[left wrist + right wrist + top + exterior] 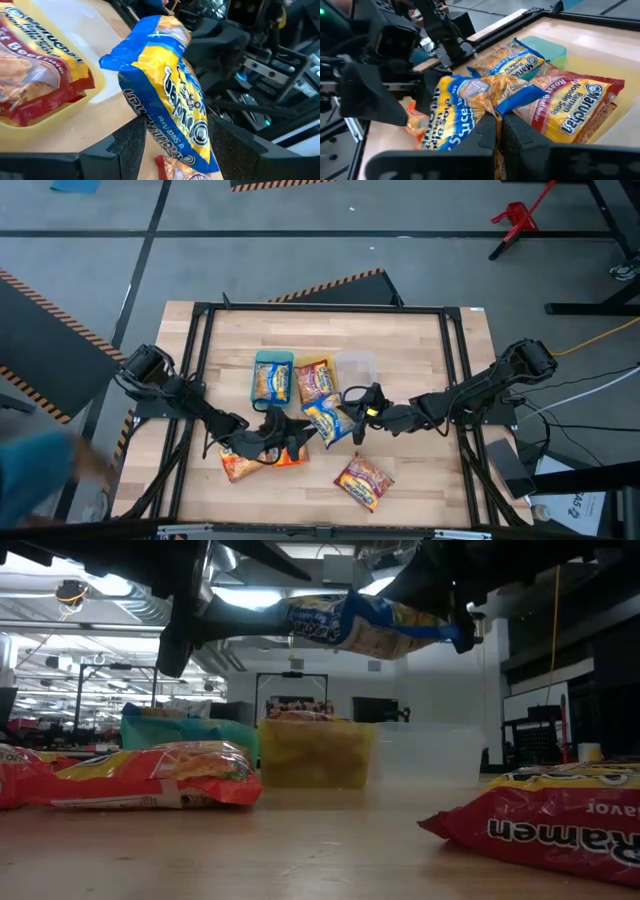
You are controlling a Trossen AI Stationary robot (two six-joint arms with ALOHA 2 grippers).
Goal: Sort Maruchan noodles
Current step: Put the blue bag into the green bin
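- The blue-yellow packet (328, 421) hangs in the air near the counter's middle, clear of the wood, as the low view (365, 625) shows. Both arms meet at it.
- The right pincer (499, 131) is clenched on one end of this packet, its fingers pressed together over the crinkled plastic. In the high view this pincer (362, 409) sits just to the right of the packet.
- The left pincer (172, 150) has its fingers set apart on either side of the packet's other end. I judge it is grasping or about to grasp, but I cannot tell if the pads press the plastic. From above it (270, 435) lies to the packet's left and a little nearer the front edge.
- The packet's long axis runs roughly from one pincer to the other, sagging a little between them.
- The green tray (272, 377) holds another blue-yellow packet; it lies just behind and left of the held one, nearer the left arm. The yellow tray (313, 380) beside it holds a red packet (572, 107). The clear tray (356, 365) looks bare.
- My judgement: the coming move is the left pincer closing on the packet.
- The counter (420, 470) is pale wood inside a dark frame. An orange packet (240, 463) lies under the left arm and another red one (362, 481) near the front.
- Beyond is an open workshop with bright ceiling lights.
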